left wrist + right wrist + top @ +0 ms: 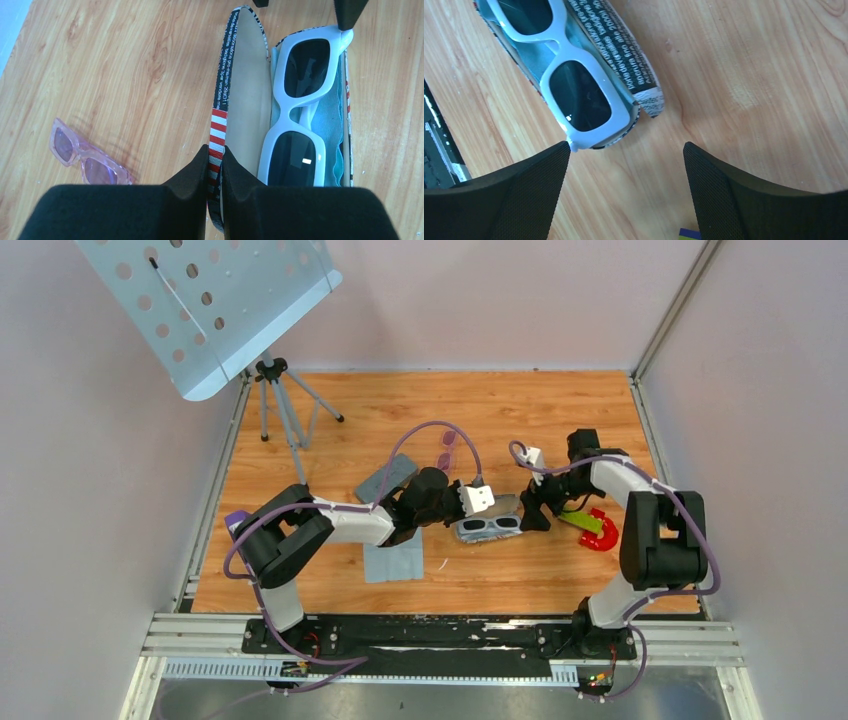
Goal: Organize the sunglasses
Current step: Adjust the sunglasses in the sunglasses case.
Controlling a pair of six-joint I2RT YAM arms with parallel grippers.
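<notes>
The purple-pink sunglasses (447, 451) lie on the wood floor behind the arms; in the left wrist view they (87, 161) sit left of the case. The flag-patterned case (244, 95) lies open, with a white-framed, dark-lensed pair (299, 102) and a teal cloth inside. My left gripper (216, 156) is shut on the striped edge of the case's lid. My right gripper (626, 146) is open at the case's other end (626, 55), its left fingertip (559, 155) touching the corner of the white pair (574, 60). Both grippers meet at the case (490, 527).
A plain grey case (385, 480) lies just behind the left arm, a grey cloth (393, 562) in front of it. A red curved piece (603, 536) and a green item (583, 521) lie by the right arm. A music stand on a tripod (272, 400) stands back left.
</notes>
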